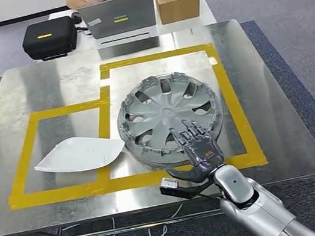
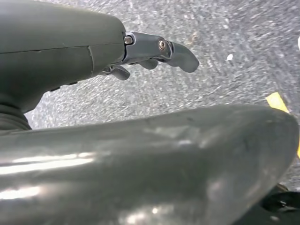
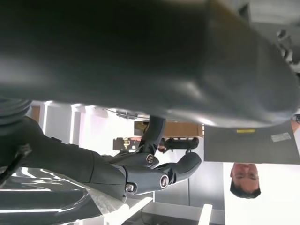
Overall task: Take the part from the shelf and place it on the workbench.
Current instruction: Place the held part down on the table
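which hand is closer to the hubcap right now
Right. The right hand is in the air by the hubcap at its near rim; the left hand hangs over the carpet, away from it.

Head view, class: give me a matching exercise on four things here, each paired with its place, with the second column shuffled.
Things:
1. hubcap
2. white part
3. black case
4. right hand

Places:
A. inside the smaller taped rectangle
B. on the far white table, beside the laptop
C. in the air by the near edge of the hubcap
D. inside the larger taped rectangle

Pairs: 1-D, 2-A, 3-B, 4-C
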You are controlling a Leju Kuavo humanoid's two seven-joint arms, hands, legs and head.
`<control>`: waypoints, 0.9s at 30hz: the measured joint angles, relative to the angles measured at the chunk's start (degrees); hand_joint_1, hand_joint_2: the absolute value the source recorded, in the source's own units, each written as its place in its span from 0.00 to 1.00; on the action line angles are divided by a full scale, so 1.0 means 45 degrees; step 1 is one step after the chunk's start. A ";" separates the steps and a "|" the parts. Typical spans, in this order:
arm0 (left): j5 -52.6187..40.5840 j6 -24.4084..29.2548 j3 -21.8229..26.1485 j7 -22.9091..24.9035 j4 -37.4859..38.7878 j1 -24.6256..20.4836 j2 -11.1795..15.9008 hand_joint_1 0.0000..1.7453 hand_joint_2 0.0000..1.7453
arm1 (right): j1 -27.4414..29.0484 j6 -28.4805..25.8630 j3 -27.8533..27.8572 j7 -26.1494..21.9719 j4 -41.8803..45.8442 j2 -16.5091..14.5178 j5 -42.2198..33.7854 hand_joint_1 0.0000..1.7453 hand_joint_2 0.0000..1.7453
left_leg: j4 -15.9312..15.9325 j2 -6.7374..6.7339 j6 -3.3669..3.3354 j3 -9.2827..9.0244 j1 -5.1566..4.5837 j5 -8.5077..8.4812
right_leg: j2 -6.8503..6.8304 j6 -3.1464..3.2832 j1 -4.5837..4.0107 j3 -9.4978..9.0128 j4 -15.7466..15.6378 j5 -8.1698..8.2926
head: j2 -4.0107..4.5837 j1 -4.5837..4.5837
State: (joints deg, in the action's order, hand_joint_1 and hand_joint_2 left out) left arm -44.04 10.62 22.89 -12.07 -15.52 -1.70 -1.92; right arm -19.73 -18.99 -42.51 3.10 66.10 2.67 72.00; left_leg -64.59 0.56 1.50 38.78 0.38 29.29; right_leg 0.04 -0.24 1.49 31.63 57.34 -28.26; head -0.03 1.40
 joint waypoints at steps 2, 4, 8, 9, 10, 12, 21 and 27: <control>0.0000 0.0005 0.0007 0.0003 0.0000 -0.0002 -0.0004 0.00 0.00 | 0.0024 0.0036 0.0000 0.0000 0.0010 0.0001 -0.0015 0.00 0.00 | -0.1561 -0.0007 0.0074 0.0349 0.0027 0.0917 | -0.0061 0.0040 -0.0036 0.0233 0.0016 0.0166 | 0.0000 0.0009; -0.0004 0.0006 0.0024 0.0015 0.0000 0.0004 -0.0020 0.00 0.00 | 0.0045 0.0120 0.0000 0.0001 0.0017 0.0004 -0.0059 0.00 0.00 | -0.1749 -0.0011 0.0056 0.0006 0.0036 0.0917 | -0.0107 0.0033 -0.0067 0.0455 0.0044 0.0320 | 0.0001 0.0006; -0.0090 0.0013 0.0125 0.0024 -0.0024 -0.0026 -0.0029 0.00 0.00 | 0.0032 0.0250 0.0008 0.0011 0.0149 0.0003 -0.0198 0.00 0.00 | 0.1375 -0.0014 -0.0175 -0.2124 -0.0026 0.0054 | -0.0130 -0.0121 -0.0109 0.0707 0.0060 0.0593 | 0.0000 0.0000; -0.0114 0.0018 0.0149 0.0024 -0.0034 -0.0037 -0.0029 0.00 0.00 | 0.0025 0.0260 0.0011 0.0015 0.0177 0.0004 -0.0228 0.00 0.00 | 0.1759 -0.0011 -0.0230 -0.2326 -0.0062 0.0041 | -0.0133 -0.0201 -0.0110 0.0737 0.0047 0.0674 | 0.0000 0.0000; -0.0136 0.0022 0.0174 0.0029 -0.0043 -0.0043 -0.0029 0.00 0.00 | 0.0026 0.0268 0.0012 0.0019 0.0193 0.0005 -0.0257 0.00 0.00 | 0.1877 -0.0006 -0.0283 -0.2346 -0.0101 0.0040 | -0.0136 -0.0297 -0.0106 0.0758 0.0017 0.0768 | -0.0001 -0.0006; -0.0162 0.0027 0.0214 0.0039 -0.0047 -0.0032 -0.0037 0.00 0.00 | 0.0047 0.0277 0.0022 0.0030 0.0195 0.0009 -0.0309 0.00 0.00 | 0.1947 -0.0023 -0.0435 -0.2250 -0.0098 -0.0155 | -0.0119 -0.0471 -0.0085 0.0815 -0.0001 0.0809 | 0.0000 -0.0011; -0.0225 0.0031 0.0278 0.0056 -0.0078 0.0005 -0.0075 0.00 0.00 | 0.0207 0.0325 0.0107 0.0078 0.0195 0.0107 -0.0420 0.00 0.00 | 0.1925 -0.0075 -0.0727 -0.0987 -0.0183 -0.1189 | -0.0040 -0.0552 -0.0107 0.0700 0.2385 -0.0714 | 0.0001 -0.0107; -0.0249 0.0042 0.0318 0.0054 -0.0106 0.0020 -0.0083 0.00 0.00 | 0.0208 0.0347 0.0179 0.0096 0.0248 0.0107 -0.0438 0.00 0.00 | 0.1721 -0.0053 -0.0366 -0.0566 -0.0216 -0.1608 | -0.0019 -0.0211 -0.0204 -0.0964 -0.0415 -0.0587 | 0.0000 -0.0107</control>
State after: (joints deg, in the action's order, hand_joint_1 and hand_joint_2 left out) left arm -45.16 10.81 24.32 -11.82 -15.99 -1.61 -2.29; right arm -18.79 -17.43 -41.71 3.54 67.21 3.15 70.03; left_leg -56.85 0.33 -0.15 36.23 -0.59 22.05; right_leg -0.05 -1.19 0.58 27.29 55.48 -30.91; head -0.03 0.92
